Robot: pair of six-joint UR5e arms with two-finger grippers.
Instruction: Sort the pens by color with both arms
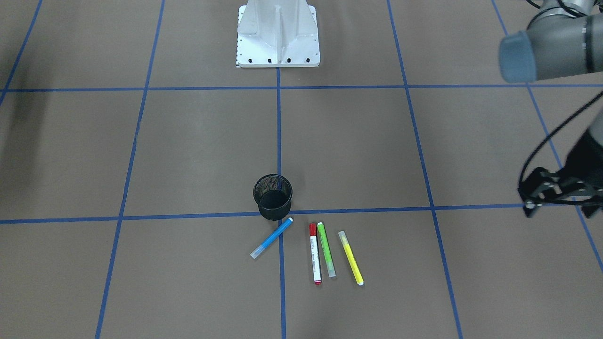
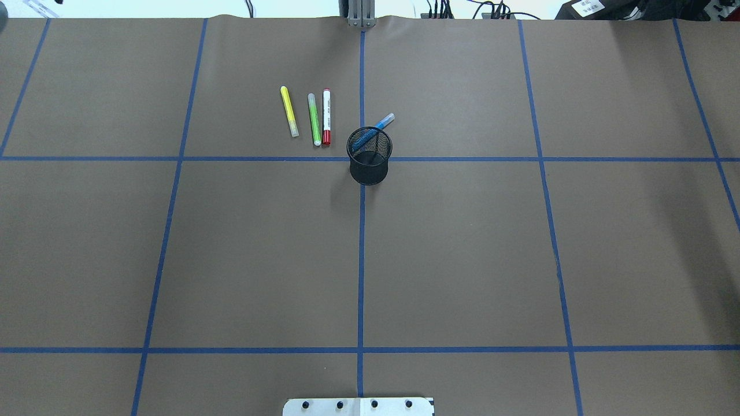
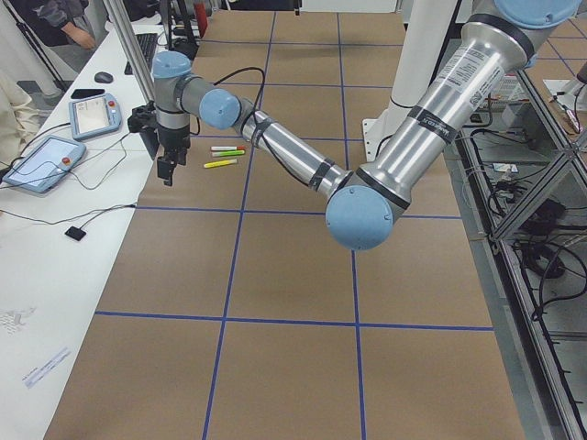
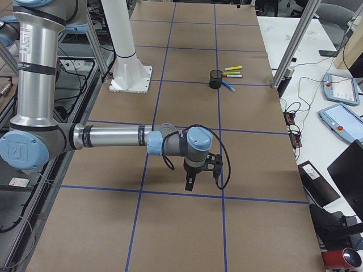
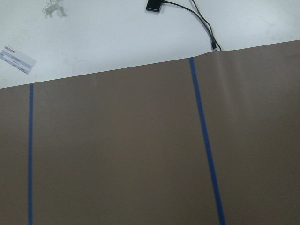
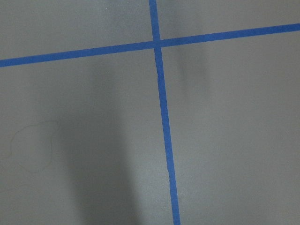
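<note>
A round black mesh cup [image 1: 272, 196] stands on the matte brown desk [image 1: 188, 155] beside four slim pens [image 1: 314, 254]. The left gripper [image 3: 171, 168] and right gripper [image 4: 190, 182] are wide open.

Left arm [image 3: 284, 151] and right arm [image 4: 113, 137] stretched out.
Left gripper [image 3: 167, 171] and right gripper [image 4: 190, 183] point down; jaws wide open.

Robotics lab. A large table [image 2: 462, 260] is covered in brown paper and gridded with blue tape [image 2: 361, 260]. Two industrial jointed arms are set up over it, the left arm [image 3: 404, 156] and the right arm [image 4: 34, 85], and a white pedestal base [image 1: 278, 33] is bolted down at one edge. Teach pendants [image 4: 340, 88] and loose cables [image 3: 101, 220] are laid on a white side bench [image 3: 46, 266]. Aluminium frame posts [image 4: 295, 45] are seen beside the table.
</note>
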